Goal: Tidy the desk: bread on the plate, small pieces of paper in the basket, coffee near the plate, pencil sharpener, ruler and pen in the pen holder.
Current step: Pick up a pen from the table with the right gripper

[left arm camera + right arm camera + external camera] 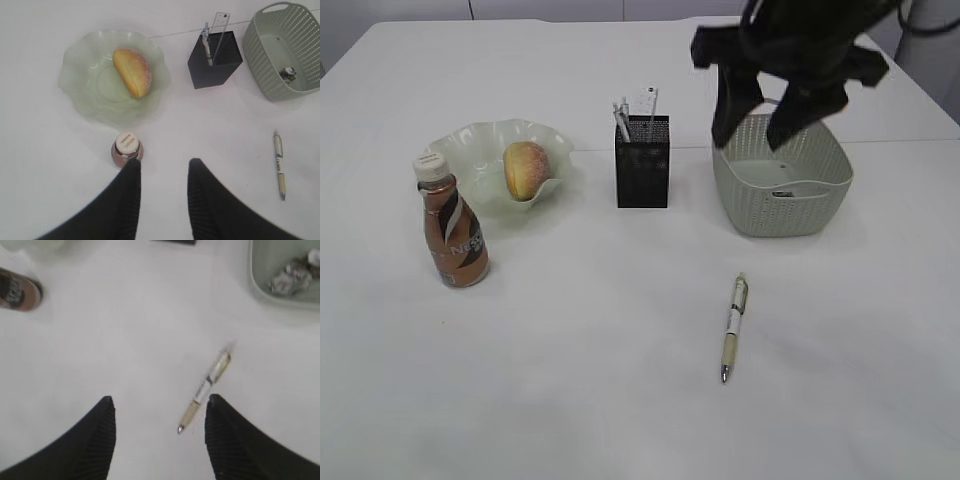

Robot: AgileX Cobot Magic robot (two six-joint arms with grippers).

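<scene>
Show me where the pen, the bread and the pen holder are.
pen (735,327): exterior view, middle of its barrel.
bread (132,72): left wrist view, centre of its crust.
pen holder (642,165): exterior view, front mesh wall.

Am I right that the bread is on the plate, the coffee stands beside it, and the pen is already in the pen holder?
Not quite. The bread is on the plate and the coffee stands beside it, but the pen lies flat on the desk, in front of the basket, apart from the pen holder. The exterior view shows this.
</scene>
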